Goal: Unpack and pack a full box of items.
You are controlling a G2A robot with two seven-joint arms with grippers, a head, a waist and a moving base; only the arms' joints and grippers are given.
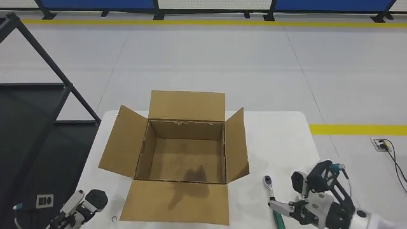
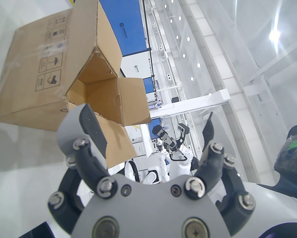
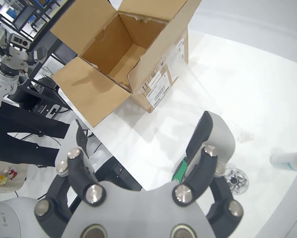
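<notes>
An open cardboard box (image 1: 184,156) stands in the middle of the white table (image 1: 280,133), flaps spread, with nothing showing inside. It also appears as the box (image 2: 39,75) and the box (image 3: 128,50). My left gripper (image 1: 86,203) is off the box's near left corner, open and holding nothing (image 2: 150,130). My right gripper (image 1: 294,196) hovers open near the table's near right corner (image 3: 141,134). A ratchet wrench (image 1: 270,187) with a green handle lies just beside it; its head (image 3: 235,180) shows by one finger.
A clear plastic bag (image 3: 195,87) lies on the table along the box's right side. A clear bottle (image 3: 289,162) lies on the table to the right of the right gripper. A black frame rack (image 1: 32,102) stands left of the table.
</notes>
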